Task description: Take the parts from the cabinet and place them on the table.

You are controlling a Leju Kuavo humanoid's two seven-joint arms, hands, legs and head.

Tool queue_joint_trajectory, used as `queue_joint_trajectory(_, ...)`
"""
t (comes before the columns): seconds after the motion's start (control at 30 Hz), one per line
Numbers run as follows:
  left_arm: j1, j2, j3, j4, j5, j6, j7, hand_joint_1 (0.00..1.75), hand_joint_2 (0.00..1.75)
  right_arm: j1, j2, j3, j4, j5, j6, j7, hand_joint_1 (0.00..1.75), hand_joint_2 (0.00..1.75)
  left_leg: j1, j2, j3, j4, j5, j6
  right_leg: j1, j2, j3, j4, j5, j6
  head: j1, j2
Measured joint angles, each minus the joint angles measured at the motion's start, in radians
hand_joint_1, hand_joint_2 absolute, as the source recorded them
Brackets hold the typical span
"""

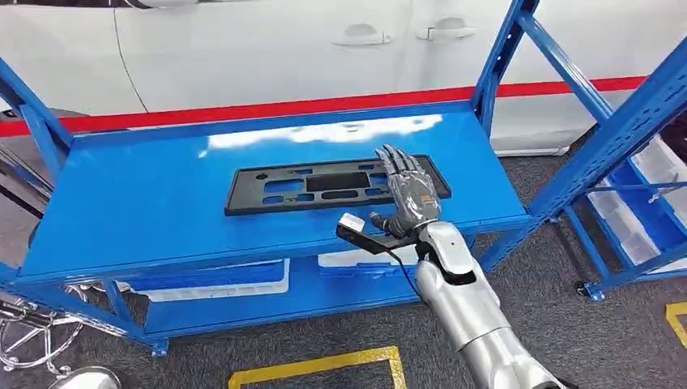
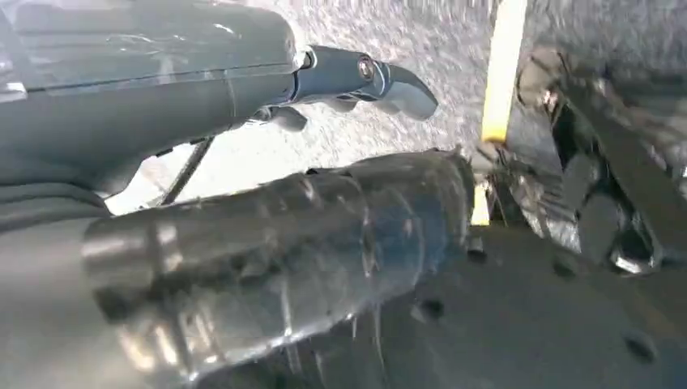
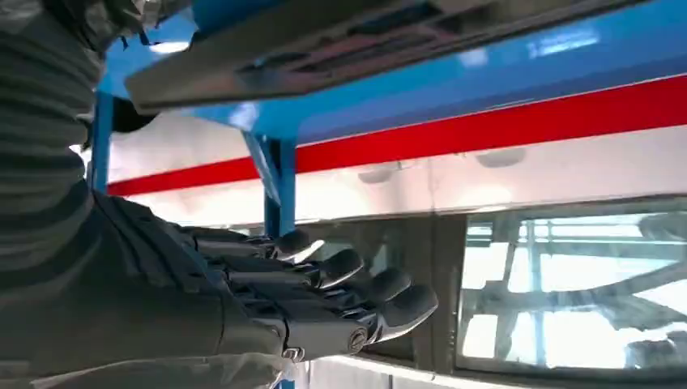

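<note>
A flat black plastic part (image 1: 324,186) with several cut-outs lies on the top shelf of the blue cabinet rack (image 1: 146,203). My right hand (image 1: 409,194) is over the part's right end, fingers stretched out and apart, holding nothing. In the right wrist view the same hand (image 3: 308,292) has straight fingers, with a gap between them and the black part (image 3: 308,49). My left hand (image 2: 243,73) hangs low over grey carpet in the left wrist view, its fingers extended with nothing in them.
White trays (image 1: 219,279) sit on the rack's lower shelf. A white car with a red stripe (image 1: 243,49) stands behind the rack. A second blue rack with clear bins (image 1: 640,203) is at the right. Yellow floor tape (image 1: 324,365) and a chrome frame (image 1: 32,340) lie near me.
</note>
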Motion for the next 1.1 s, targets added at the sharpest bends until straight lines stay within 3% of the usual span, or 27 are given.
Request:
queue_joint_trajectory(0.1,-0.001,0.003,0.0,0.0,0.0,-0.002,-0.001,0.0,0.0,-0.014,-0.001,-0.009,0.036,0.003,-0.001,0.001,0.0,1.75,-0.002,0.001,0.009,0.0,-0.011,0.013,-0.001,-0.001,-0.134,0.228,-0.081,0.009,0.0,0.0)
queue_joint_trajectory(0.13,-0.001,0.003,0.0,0.0,0.0,-0.003,-0.001,0.0,0.0,-0.013,-0.001,-0.01,0.046,0.003,-0.001,0.002,0.0,1.75,-0.002,0.0,0.014,0.0,-0.015,0.014,-0.001,-0.001,-0.171,0.276,-0.083,0.01,0.0,0.0)
queue_joint_trajectory(0.17,-0.001,0.003,0.0,0.0,0.0,-0.003,-0.001,0.0,0.0,-0.013,-0.001,-0.011,0.055,0.003,-0.001,0.002,0.0,1.75,-0.002,-0.001,0.021,0.0,-0.02,0.013,-0.001,-0.001,-0.185,0.276,-0.058,0.009,0.0,0.0)
queue_joint_trajectory(0.2,-0.001,0.003,0.0,0.0,0.0,-0.003,-0.001,0.0,0.0,-0.014,-0.001,-0.014,0.06,0.003,-0.001,0.002,0.0,1.75,-0.002,-0.002,0.031,0.0,-0.027,0.012,0.0,-0.001,-0.175,0.229,-0.009,0.006,0.0,0.0)
queue_joint_trajectory(0.27,0.0,0.003,0.0,0.0,-0.001,-0.003,-0.001,0.0,0.0,-0.017,-0.001,-0.017,0.067,0.005,-0.002,0.003,0.0,1.75,-0.003,-0.003,0.056,0.0,-0.043,0.006,0.002,-0.001,-0.108,0.051,0.112,-0.007,0.0,0.0)
queue_joint_trajectory(0.3,0.003,0.003,0.0,0.0,-0.001,-0.003,-0.001,0.0,0.0,-0.018,-0.001,-0.019,0.072,0.006,-0.002,0.003,0.0,1.75,-0.001,-0.003,0.054,-0.003,-0.05,0.001,0.006,-0.001,-0.09,0.013,0.113,-0.014,-0.001,0.0)
queue_joint_trajectory(0.33,0.0,0.003,0.0,0.0,-0.001,-0.005,-0.001,0.0,0.0,-0.022,-0.001,-0.02,0.079,0.009,-0.002,0.004,0.0,1.75,-0.008,-0.003,0.058,0.002,-0.054,-0.006,0.016,-0.002,-0.086,-0.006,0.109,-0.019,0.0,0.0)
queue_joint_trajectory(0.37,0.0,0.004,0.0,0.0,-0.002,-0.006,-0.003,0.0,0.0,-0.024,0.0,-0.021,0.084,0.013,-0.003,0.004,0.0,1.75,-0.006,-0.003,0.053,0.0,-0.053,-0.011,0.017,-0.004,-0.076,-0.017,0.094,-0.022,0.002,0.0)
queue_joint_trajectory(0.43,0.0,0.004,0.0,0.0,-0.003,-0.008,-0.003,0.0,0.0,-0.024,0.0,-0.022,0.093,0.015,-0.003,0.005,0.0,1.75,-0.006,0.0,0.059,-0.01,-0.054,-0.019,0.018,-0.001,-0.078,-0.018,0.091,-0.027,0.001,0.0)
queue_joint_trajectory(0.5,0.002,0.009,0.0,0.0,-0.005,-0.01,-0.004,0.0,0.0,-0.026,0.0,-0.024,0.106,0.023,-0.005,0.006,0.0,1.75,-0.005,0.001,0.061,0.008,-0.07,-0.029,0.004,0.0,-0.054,-0.043,0.093,-0.034,0.001,0.0)
queue_joint_trajectory(0.53,0.003,0.009,0.0,0.0,-0.006,-0.013,-0.005,0.0,0.0,-0.03,0.0,-0.024,0.115,0.027,-0.005,0.003,0.0,1.75,-0.005,0.001,0.037,0.054,-0.091,-0.032,0.003,-0.002,-0.047,-0.046,0.09,-0.044,-0.001,0.0)
queue_joint_trajectory(0.6,0.002,0.012,0.0,0.0,-0.008,-0.019,-0.005,0.0,0.0,-0.035,0.0,-0.024,0.144,0.037,-0.002,-0.004,0.0,1.75,-0.005,0.001,-0.056,0.216,-0.155,-0.04,0.004,-0.004,-0.038,-0.046,0.08,-0.05,0.0,0.0)
queue_joint_trajectory(0.63,0.003,0.013,0.0,0.0,-0.009,-0.023,-0.005,0.0,0.0,-0.034,0.0,-0.024,0.158,0.042,0.003,-0.009,0.0,1.75,-0.004,0.001,-0.096,0.279,-0.168,-0.043,0.005,-0.004,-0.032,-0.046,0.075,-0.05,0.0,0.0)
queue_joint_trajectory(0.67,0.005,0.017,0.0,0.0,-0.011,-0.027,-0.005,0.0,0.0,-0.035,0.0,-0.024,0.179,0.048,0.013,-0.018,0.0,1.75,-0.004,0.001,-0.119,0.302,-0.156,-0.045,0.005,-0.004,-0.025,-0.045,0.07,-0.05,0.0,0.0)
queue_joint_trajectory(0.7,0.008,0.02,0.0,0.0,-0.011,-0.031,-0.005,0.0,0.0,-0.037,-0.001,-0.024,0.2,0.053,0.019,-0.026,0.0,1.75,-0.003,0.001,-0.116,0.274,-0.117,-0.045,0.004,-0.003,-0.017,-0.043,0.063,-0.049,-0.001,0.0)
queue_joint_trajectory(0.77,0.011,0.031,0.001,0.0,-0.017,-0.038,-0.005,0.0,0.0,-0.04,-0.001,-0.024,0.231,0.06,0.019,-0.034,0.0,1.75,-0.002,0.002,-0.058,0.113,-0.002,-0.041,0.003,0.0,0.003,-0.038,0.045,-0.044,-0.001,0.0)
queue_joint_trajectory(0.8,0.013,0.035,0.001,0.0,-0.017,-0.039,-0.005,0.0,0.0,-0.043,-0.001,-0.024,0.241,0.062,0.018,-0.035,0.0,1.75,-0.002,0.002,-0.034,0.037,0.031,-0.036,0.003,0.0,0.01,-0.035,0.036,-0.039,0.0,0.0)
queue_joint_trajectory(0.87,0.011,0.039,0.001,0.001,-0.018,-0.043,-0.006,0.0,0.0,-0.057,-0.002,-0.024,0.264,0.063,0.03,-0.042,0.0,1.75,-0.01,0.001,-0.009,0.008,0.001,-0.025,0.01,0.002,0.005,-0.029,0.028,-0.028,0.0,0.0)
queue_joint_trajectory(0.93,0.013,0.044,0.002,0.001,-0.019,-0.047,-0.006,0.0,0.0,-0.074,-0.005,-0.023,0.282,0.063,0.052,-0.055,0.0,1.75,-0.011,0.001,-0.01,0.013,-0.003,-0.017,0.01,0.002,0.009,-0.037,0.028,-0.023,0.0,0.0)
queue_joint_trajectory(1.0,0.014,0.047,0.003,0.001,-0.02,-0.053,-0.006,0.0,0.0,-0.089,-0.012,-0.021,0.301,0.064,0.057,-0.063,0.0,1.75,-0.002,0.004,0.007,-0.004,-0.002,-0.004,0.006,0.001,0.012,-0.025,0.014,-0.01,0.0,0.0)
queue_joint_trajectory(1.03,0.015,0.05,0.003,0.001,-0.021,-0.056,-0.006,0.0,0.0,-0.097,-0.018,-0.02,0.314,0.063,0.053,-0.063,0.0,1.75,-0.002,0.004,0.013,-0.008,-0.005,0.004,0.007,0.0,-0.005,0.014,-0.004,-0.005,0.001,0.0)
queue_joint_trajectory(1.1,0.013,0.055,0.005,0.002,-0.023,-0.057,-0.006,0.0,0.0,-0.099,-0.024,-0.014,0.336,0.06,0.042,-0.063,0.0,1.75,-0.002,0.004,0.02,-0.009,-0.01,0.012,0.004,0.0,-0.088,0.16,-0.062,0.003,0.001,0.0)
